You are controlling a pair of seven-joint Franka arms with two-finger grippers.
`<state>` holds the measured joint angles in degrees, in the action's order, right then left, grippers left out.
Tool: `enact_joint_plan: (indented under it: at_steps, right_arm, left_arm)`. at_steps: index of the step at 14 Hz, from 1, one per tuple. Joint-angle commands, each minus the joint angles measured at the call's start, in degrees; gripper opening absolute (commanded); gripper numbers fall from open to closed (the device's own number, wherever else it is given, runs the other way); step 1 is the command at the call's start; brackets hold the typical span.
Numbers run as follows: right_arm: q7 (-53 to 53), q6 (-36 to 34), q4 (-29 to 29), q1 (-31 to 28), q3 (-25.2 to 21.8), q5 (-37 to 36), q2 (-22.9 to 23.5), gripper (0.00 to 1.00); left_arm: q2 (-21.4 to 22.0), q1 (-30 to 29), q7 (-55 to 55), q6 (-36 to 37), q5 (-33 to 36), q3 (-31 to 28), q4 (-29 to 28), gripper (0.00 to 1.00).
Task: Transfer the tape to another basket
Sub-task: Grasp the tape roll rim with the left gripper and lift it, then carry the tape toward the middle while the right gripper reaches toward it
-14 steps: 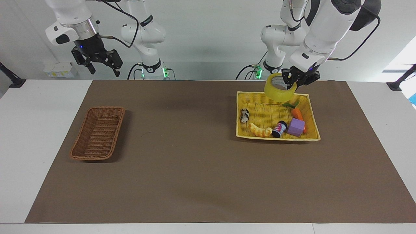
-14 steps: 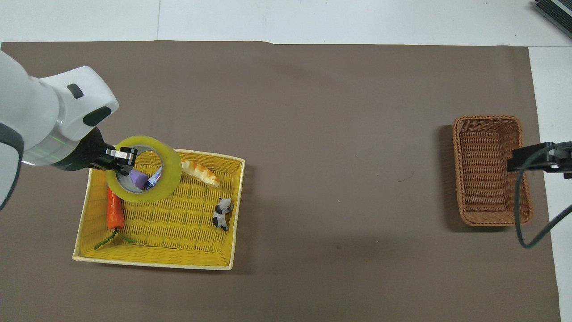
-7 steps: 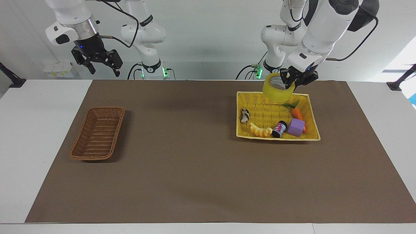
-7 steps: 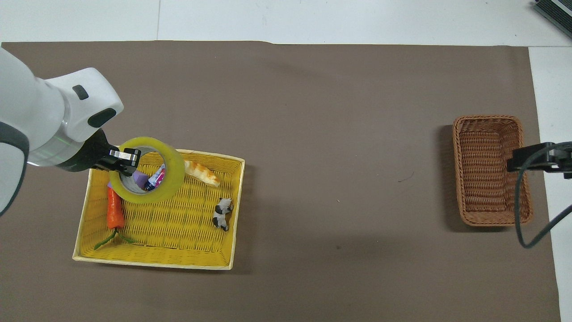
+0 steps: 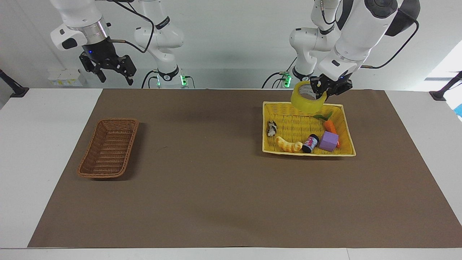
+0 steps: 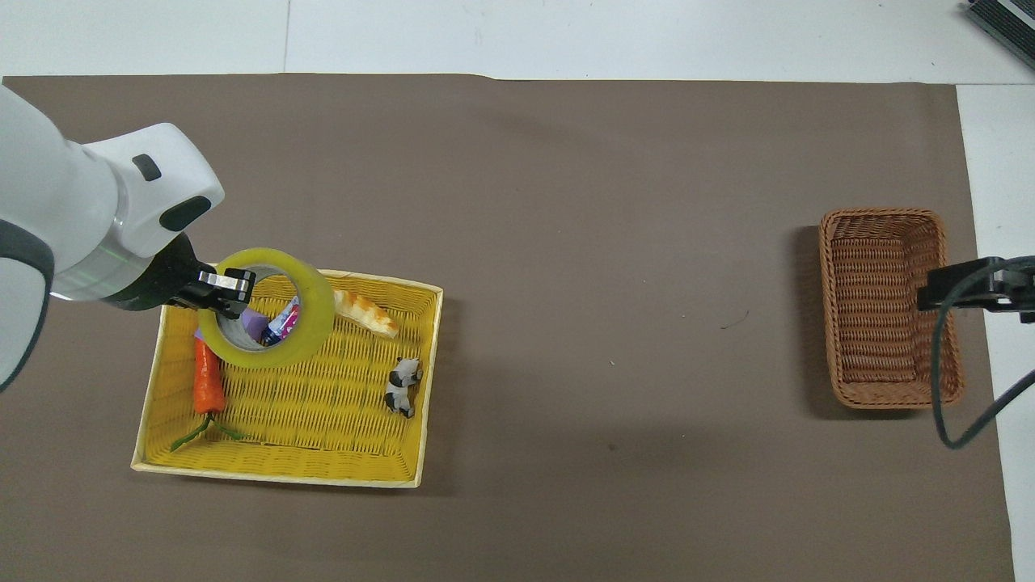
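The tape [image 5: 306,100], a wide yellow translucent roll [image 6: 311,323], hangs in the air over the yellow basket [image 5: 346,126], at the edge farthest from the robots. My left gripper [image 5: 322,92] is shut on the roll's wall, one finger inside the ring [image 6: 225,284]. The brown wicker basket [image 5: 108,148] sits at the right arm's end of the table [image 6: 885,315] and holds nothing. My right gripper [image 5: 112,75] hangs open high above the table edge near that basket; only a part of it [image 6: 970,289] shows from overhead.
The yellow basket [image 6: 162,436] holds a carrot [image 6: 207,380], a purple block [image 5: 328,141], a small can [image 5: 310,143], a ridged yellow toy [image 5: 288,144] and a cow figure [image 6: 402,386]. A brown mat [image 5: 216,187] covers the table between the baskets.
The left gripper has moved the tape a little toward the right arm's end. The right arm has not moved.
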<state>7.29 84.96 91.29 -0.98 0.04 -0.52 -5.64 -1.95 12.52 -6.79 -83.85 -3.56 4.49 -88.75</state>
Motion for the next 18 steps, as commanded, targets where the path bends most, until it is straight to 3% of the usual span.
enact_joint_plan:
  at_steps: [1,5,13,18]
  right_arm:
    - [-1.1,0.7,0.4,-0.5,0.1,0.9,-0.6,1.0]
    - [-1.1,0.7,0.4,-0.5,0.1,0.9,-0.6,1.0]
    - [-1.1,0.7,0.4,-0.5,0.1,0.9,-0.6,1.0]
    - [-1.1,0.7,0.4,-0.5,0.1,0.9,-0.6,1.0]
  left_arm:
    - [3.1,0.7,-0.6,-5.3,-3.1,-0.6,-5.7,0.0]
    - [3.6,3.3,-7.3,-9.1,-6.6,-0.6,-6.9,0.0]
    - [2.7,16.3,-20.9,-17.7,-12.6,-0.5,-5.9,0.0]
    - [2.7,16.4,-21.0,-17.5,-12.7,-0.5,-5.9,0.0]
